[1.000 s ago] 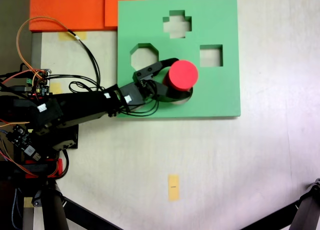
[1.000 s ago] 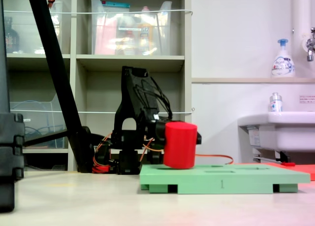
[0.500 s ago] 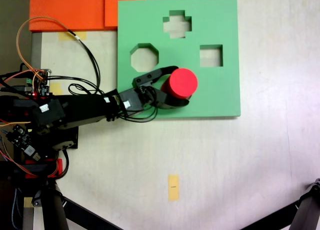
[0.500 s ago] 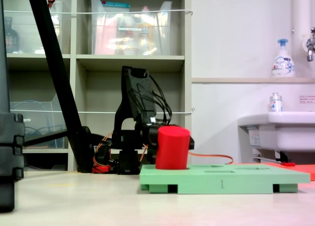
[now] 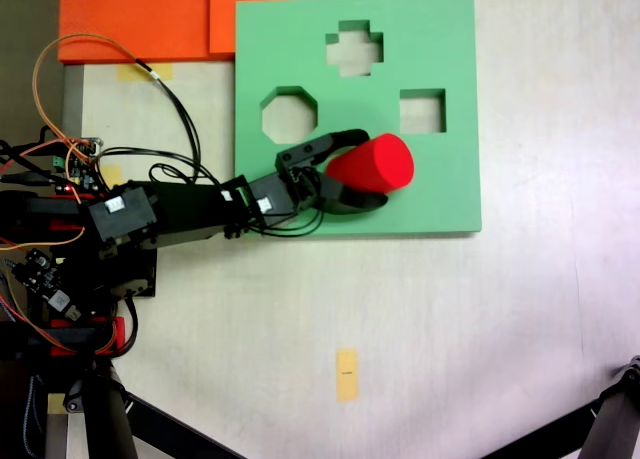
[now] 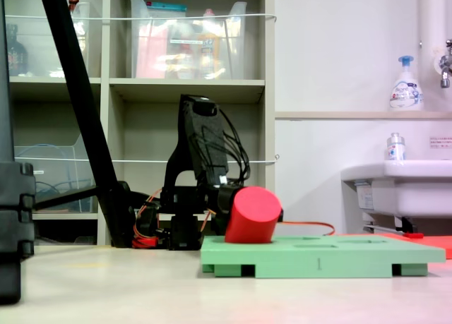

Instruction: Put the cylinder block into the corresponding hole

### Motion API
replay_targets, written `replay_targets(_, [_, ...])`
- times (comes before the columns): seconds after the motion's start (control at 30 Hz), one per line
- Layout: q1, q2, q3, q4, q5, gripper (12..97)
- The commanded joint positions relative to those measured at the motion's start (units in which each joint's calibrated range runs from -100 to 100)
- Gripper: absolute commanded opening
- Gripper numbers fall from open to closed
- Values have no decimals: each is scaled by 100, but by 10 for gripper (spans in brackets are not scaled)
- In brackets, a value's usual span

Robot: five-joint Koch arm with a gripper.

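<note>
The cylinder block (image 5: pixel 385 162) is bright red and tilted, its flat round face leaning right in both fixed views. My gripper (image 5: pixel 370 169) is shut on it, one black finger (image 5: pixel 335 139) above it and the other below in the view from above. From the side, the cylinder block (image 6: pixel 253 214) rests its lower end on the green board (image 6: pixel 339 257). The board (image 5: pixel 440 189) shows an octagonal cutout (image 5: pixel 289 115), a square cutout (image 5: pixel 422 111) and a cross cutout (image 5: pixel 354 48). The round hole is hidden under the block and fingers.
Orange foam sheets (image 5: pixel 150 19) lie at the board's top left. Cables (image 5: pixel 170 89) loop from the arm base (image 5: pixel 100 239) at left. A yellow tape mark (image 5: pixel 346 373) sits on the bare table below. Shelves (image 6: pixel 183 84) and a sink (image 6: pixel 395 183) stand behind.
The block was held upright above the board, then came down onto it. Now it has tipped over to the right, still gripped.
</note>
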Motion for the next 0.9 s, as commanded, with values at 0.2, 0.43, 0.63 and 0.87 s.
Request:
replay_targets(0.2, [88, -393, 15, 184, 0, 355])
replay_targets(0.43, [98, -742, -563, 213, 0, 391])
replay_targets(0.63, [93, -979, -1012, 213, 0, 425])
replay_targets(0.87, [68, -979, -603, 165, 34, 568])
